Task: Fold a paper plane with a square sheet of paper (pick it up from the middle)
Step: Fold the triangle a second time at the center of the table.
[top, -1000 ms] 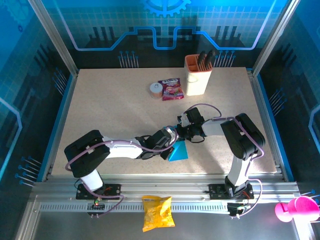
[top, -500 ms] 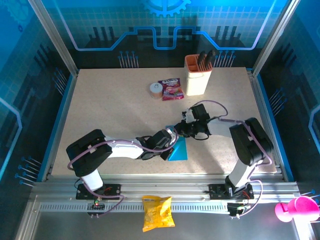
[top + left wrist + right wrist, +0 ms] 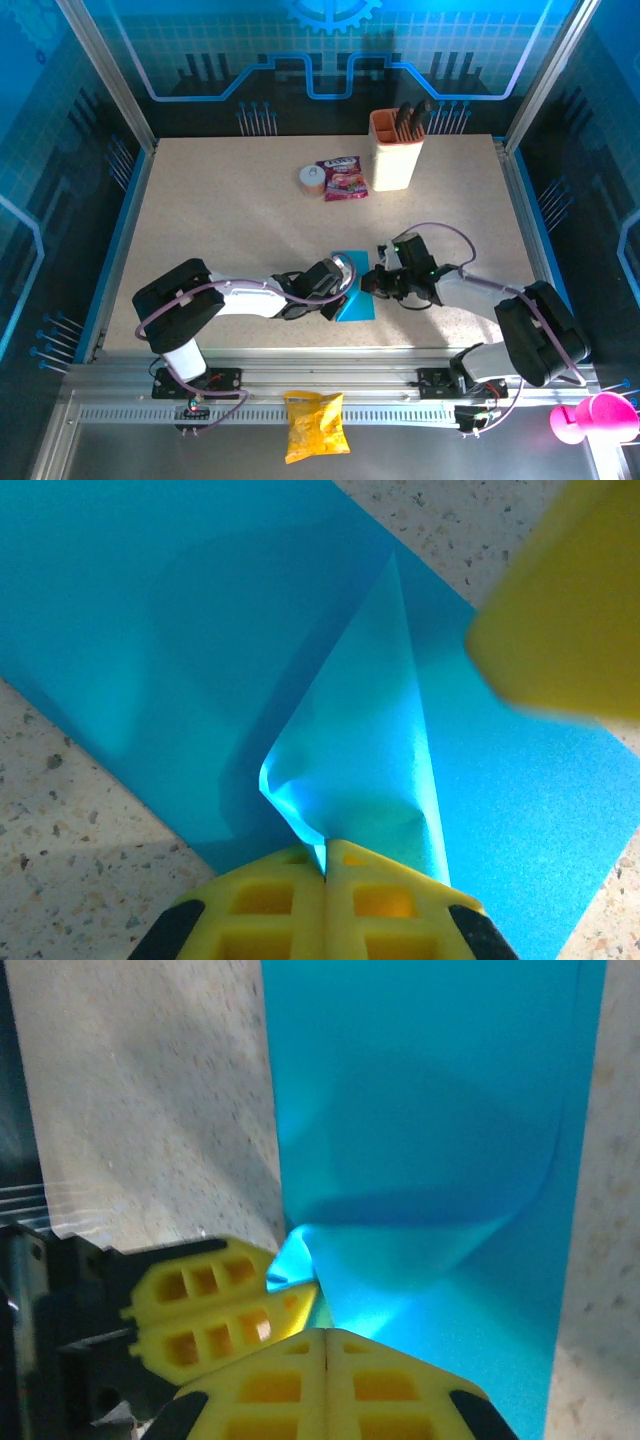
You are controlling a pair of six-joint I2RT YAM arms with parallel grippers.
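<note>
Left wrist: blue sheet point(image 3: 150, 630) fold pinched between closed fingers point(image 3: 265, 910).

The square sheet of paper point(image 3: 355, 303) is thin, bright cyan-blue and unmarked. It lies on the speckled worktop point(image 3: 220, 220), close to the near edge and slightly right of the middle. Most of it rests flat, its edges roughly parallel to the worktop's edges. Its middle is drawn up into a soft, tent-like fold that tapers to a point. The closed left gripper point(image 3: 325, 848) pinches the base of that fold. In the right wrist view the raised flap curls over the flat sheet point(image 3: 420, 1110), and its lower end is held by the closed left gripper.
</note>
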